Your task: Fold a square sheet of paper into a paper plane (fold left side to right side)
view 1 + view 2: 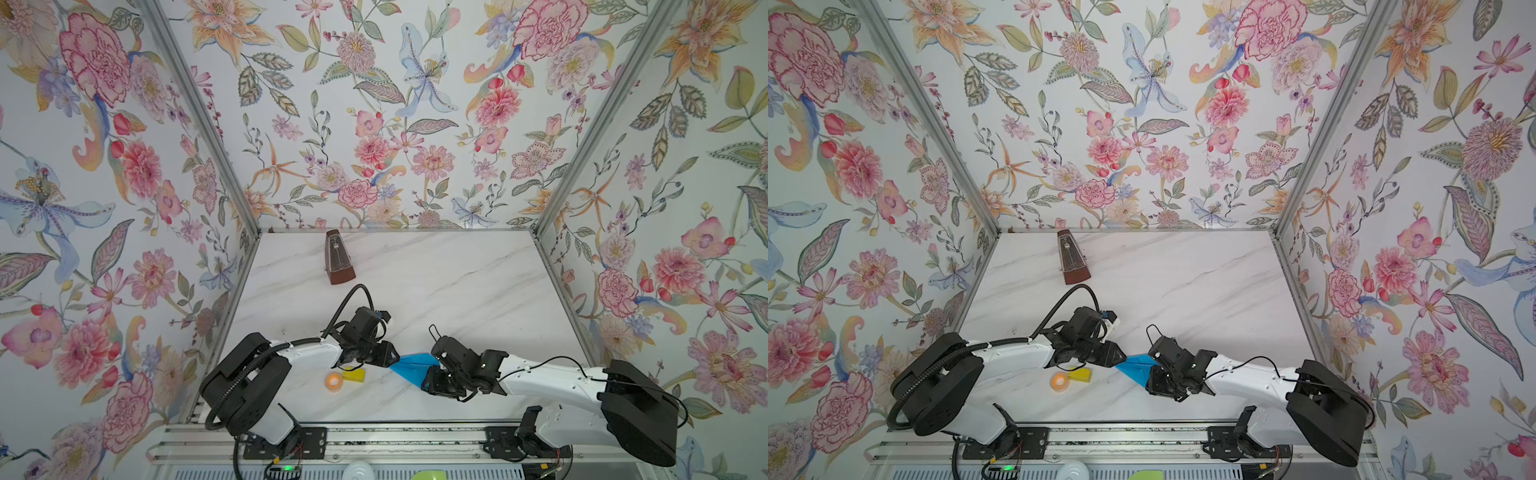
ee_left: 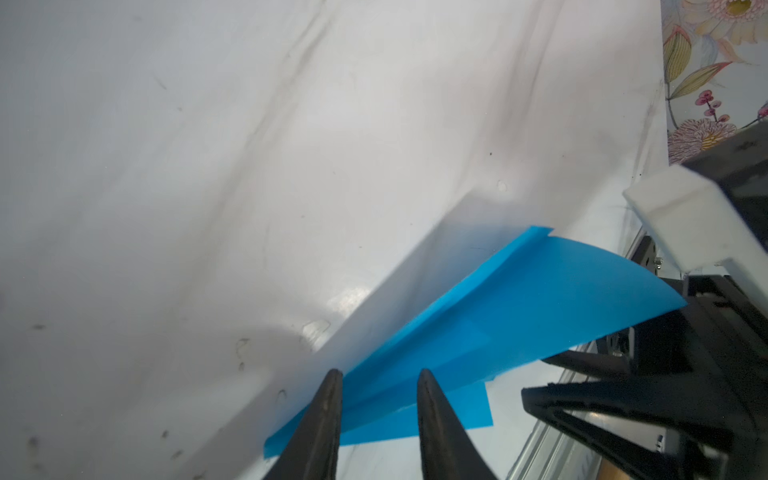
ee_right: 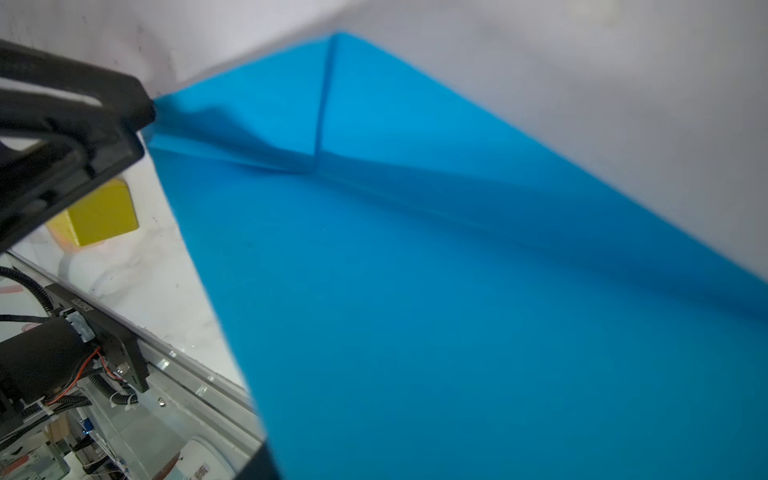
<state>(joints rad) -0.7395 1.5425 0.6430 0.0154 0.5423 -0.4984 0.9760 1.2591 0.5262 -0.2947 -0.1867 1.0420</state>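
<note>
1. Marble table [image 1: 457,282]: the work surface. Everything but the metronome sits toward its near edge.
2. Left gripper [image 2: 380,374]: reaches in from the left to the plane's pointed end. Its jaws stand a narrow gap apart with the nose showing between them, probably steadying it rather than pinching.
3. Right gripper [image 1: 434,365]: at the plane's wide tail. Paper hides its fingers, so I cannot tell whether it grips.
4. Brown metronome [image 1: 338,259]: upright at the far side, left of centre, well apart from the work.
5. Paper plane [image 1: 411,368]: near centre, between both grippers, with one wing curling up off the table. The folding looks nearly finished.
6. Yellow block [image 1: 355,375]: just left of the plane, out of the way.
7. Orange tape roll [image 1: 333,380]: beside the block, apparently unused.
</note>
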